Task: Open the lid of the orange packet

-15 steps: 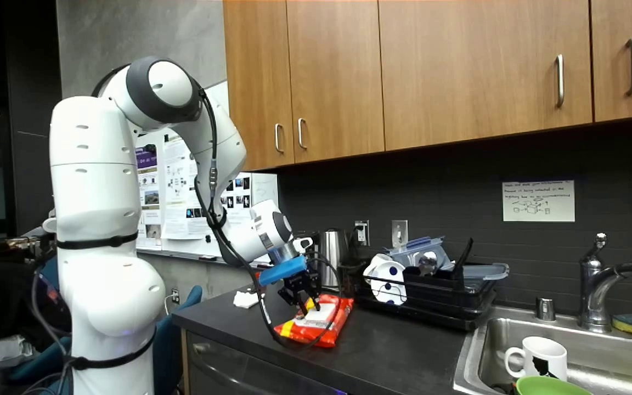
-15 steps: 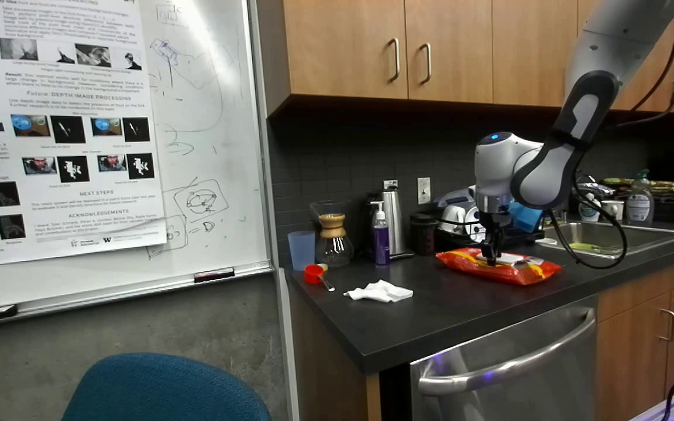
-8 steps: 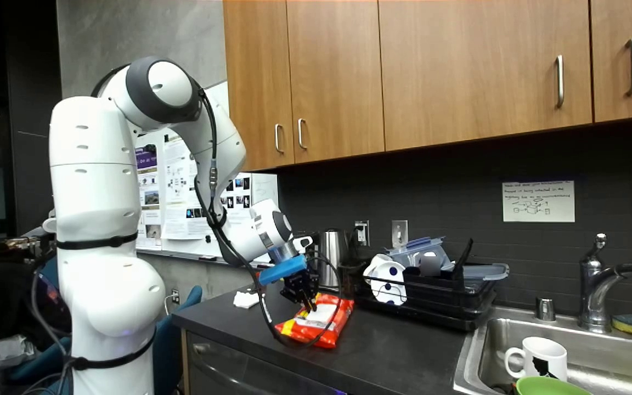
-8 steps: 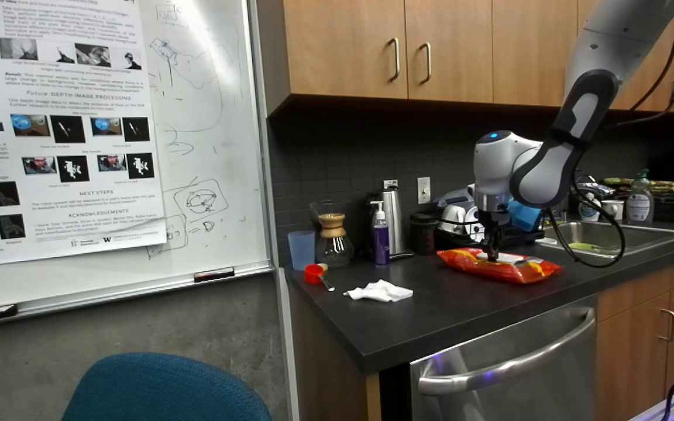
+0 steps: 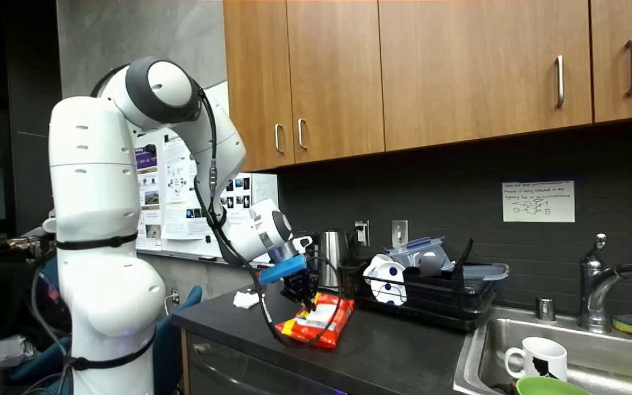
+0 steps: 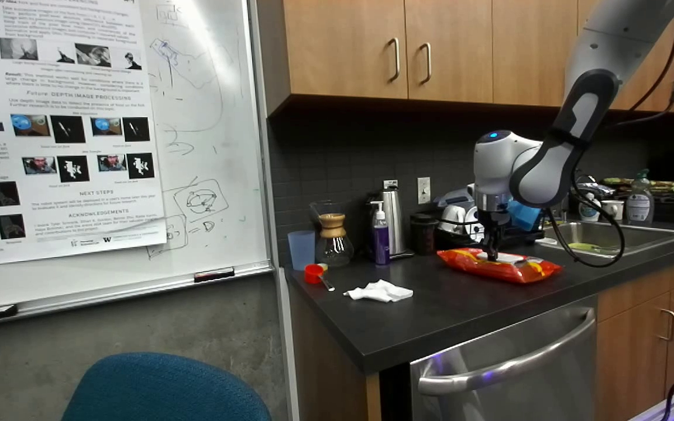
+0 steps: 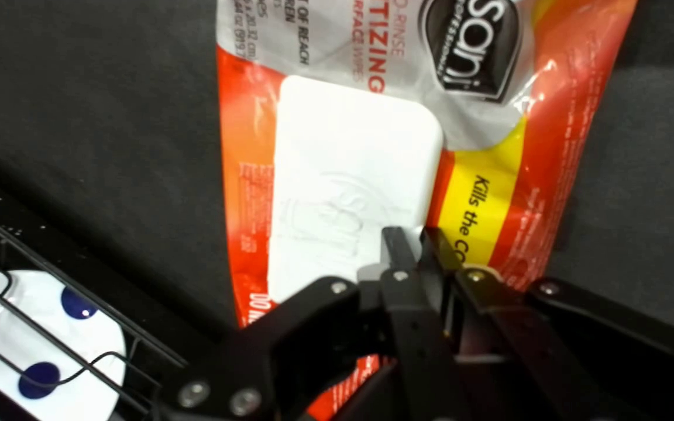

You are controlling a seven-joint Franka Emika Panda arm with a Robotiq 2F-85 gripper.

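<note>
The orange packet (image 7: 553, 169) lies flat on the dark counter; it also shows in both exterior views (image 5: 324, 334) (image 6: 524, 272). Its lid (image 7: 354, 140) is a white rectangular plate lying flat on the packet, part of it hidden behind my gripper. My gripper (image 7: 410, 234) points down at the lid, with the left fingertip over it and the right fingertip just past its right edge. The fingers are close together, a narrow gap between the tips, with the lid's edge between them. How firmly they pinch it is hard to see.
A black dish rack (image 5: 431, 296) with a dotted white plate (image 7: 38, 351) stands beside the packet. A steel kettle (image 6: 394, 225), a purple pump bottle (image 6: 381, 240) and a white cloth (image 6: 381, 291) are on the counter. The sink (image 5: 480, 356) holds a mug.
One second ago the fingers were spread apart at the packet. They closed together within half a second. The gripper sits at the same height. Arm and packet have barely moved.
</note>
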